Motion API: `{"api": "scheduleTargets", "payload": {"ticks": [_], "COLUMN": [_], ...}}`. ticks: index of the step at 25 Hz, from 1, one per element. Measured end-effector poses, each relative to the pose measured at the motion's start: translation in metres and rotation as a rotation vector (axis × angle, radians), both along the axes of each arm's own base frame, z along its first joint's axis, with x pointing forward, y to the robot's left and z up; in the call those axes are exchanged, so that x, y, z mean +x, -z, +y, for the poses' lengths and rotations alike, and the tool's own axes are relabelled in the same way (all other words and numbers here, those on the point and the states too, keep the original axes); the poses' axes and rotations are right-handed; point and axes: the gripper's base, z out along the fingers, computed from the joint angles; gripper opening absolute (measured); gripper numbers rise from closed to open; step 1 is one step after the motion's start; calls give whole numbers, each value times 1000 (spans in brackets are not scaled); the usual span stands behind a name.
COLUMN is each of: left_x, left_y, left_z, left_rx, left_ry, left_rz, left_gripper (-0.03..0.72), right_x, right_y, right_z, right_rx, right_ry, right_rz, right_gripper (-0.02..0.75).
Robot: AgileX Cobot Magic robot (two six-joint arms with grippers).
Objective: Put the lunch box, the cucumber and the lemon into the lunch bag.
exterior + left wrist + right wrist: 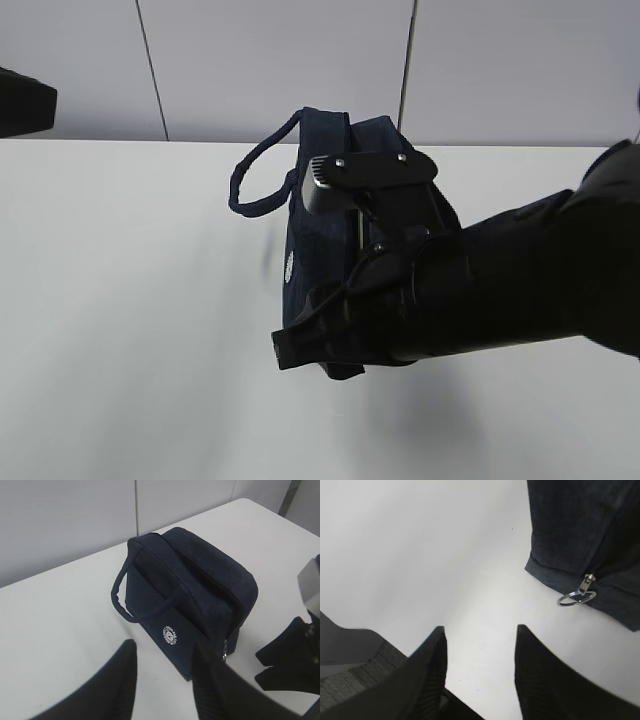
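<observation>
Item one, lunch bag (190, 595): dark navy fabric, standing upright on the white table (60, 620). From your left wrist camera it sits at twelve o'clock of the left gripper (165, 675), well clear of the fingers. One loop handle (125, 600) hangs over the logo side; the round white logo (170, 634) faces the camera. The top looks unzipped.

Item two, metal ring pull (576, 596): it hangs at the bag's lower corner, at one o'clock of the right gripper (480, 652), not touched.

Item three, left gripper: jaws apart, nothing between them.

Item four, right gripper: jaws apart, only bare table between the fingers. In your exterior view its arm (480, 290) covers the bag's near end.

Lunch box, cucumber, lemon: you cannot see them in any view.
</observation>
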Motion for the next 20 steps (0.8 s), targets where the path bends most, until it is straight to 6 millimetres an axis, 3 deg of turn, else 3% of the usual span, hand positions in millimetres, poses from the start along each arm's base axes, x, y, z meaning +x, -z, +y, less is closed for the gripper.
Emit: {"api": "scheduleTargets", "payload": {"ticks": [8, 20], "left_x": [-4, -6], "left_y": [-1, 1], "left_z": [2, 2], "left_rx": [3, 11], "left_ry": [7, 16], "left_rz": [5, 28], "left_gripper": [247, 247], "right_x": [2, 23], "right_y": [11, 47], "right_z": [4, 3], "right_rx": [15, 49], "right_ry": [41, 252], "right_rz": [55, 190], "right_gripper": [414, 424]}}
